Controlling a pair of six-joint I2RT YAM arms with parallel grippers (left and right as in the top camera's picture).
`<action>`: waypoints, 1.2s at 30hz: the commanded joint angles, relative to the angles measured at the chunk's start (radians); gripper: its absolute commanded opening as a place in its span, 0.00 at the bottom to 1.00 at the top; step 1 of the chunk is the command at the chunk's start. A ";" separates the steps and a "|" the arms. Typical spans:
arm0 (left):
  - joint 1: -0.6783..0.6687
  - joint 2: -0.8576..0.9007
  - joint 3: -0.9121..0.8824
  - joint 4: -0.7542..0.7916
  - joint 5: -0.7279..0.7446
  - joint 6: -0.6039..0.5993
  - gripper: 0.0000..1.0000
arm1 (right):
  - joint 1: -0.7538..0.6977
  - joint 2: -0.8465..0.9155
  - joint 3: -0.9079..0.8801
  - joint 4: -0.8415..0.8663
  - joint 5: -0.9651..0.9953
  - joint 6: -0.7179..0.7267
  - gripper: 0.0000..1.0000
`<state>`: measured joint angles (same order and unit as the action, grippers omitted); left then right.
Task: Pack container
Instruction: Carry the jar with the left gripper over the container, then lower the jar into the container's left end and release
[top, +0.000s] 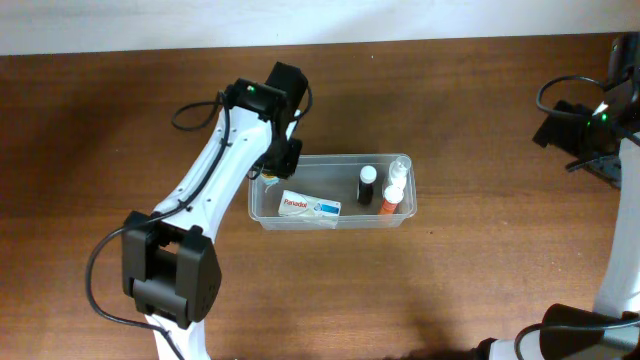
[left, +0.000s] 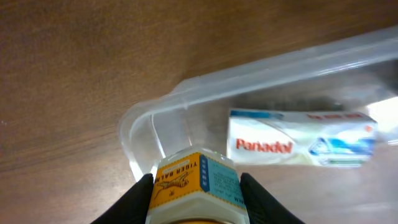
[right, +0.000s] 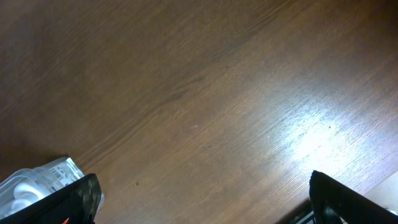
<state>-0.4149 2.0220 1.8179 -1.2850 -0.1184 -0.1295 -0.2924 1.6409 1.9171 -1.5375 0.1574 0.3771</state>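
Observation:
The clear plastic container (top: 262, 205) sits mid-table. Inside lie a white Panadol box (top: 309, 207), a dark bottle (top: 367, 186), a clear bottle (top: 399, 168) and an orange-labelled bottle (top: 390, 199). My left gripper (top: 270, 170) hangs over the container's left end, shut on an orange and blue Tiger Balm jar (left: 196, 183). In the left wrist view the container's corner (left: 140, 124) and the Panadol box (left: 298, 138) lie just beyond it. My right gripper (right: 202, 199) is open and empty over bare table at the far right; its wrist view shows the container's edge (right: 37, 180).
The brown wooden table (top: 480, 280) surrounds the container. The right arm's base and cables (top: 590, 130) stand at the right edge. The table's edge shows at the right wrist view's lower right corner (right: 388, 180).

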 joint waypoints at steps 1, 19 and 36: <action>0.003 0.012 -0.071 0.048 -0.036 -0.024 0.41 | -0.003 -0.011 0.015 0.001 0.015 -0.002 0.98; 0.003 0.013 -0.245 0.249 -0.036 -0.024 0.41 | -0.003 -0.011 0.015 0.001 0.015 -0.002 0.98; -0.002 0.016 -0.312 0.323 -0.036 -0.024 0.42 | -0.003 -0.011 0.015 0.001 0.015 -0.002 0.98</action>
<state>-0.4179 2.0254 1.5131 -0.9592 -0.1390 -0.1410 -0.2924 1.6409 1.9171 -1.5375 0.1574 0.3779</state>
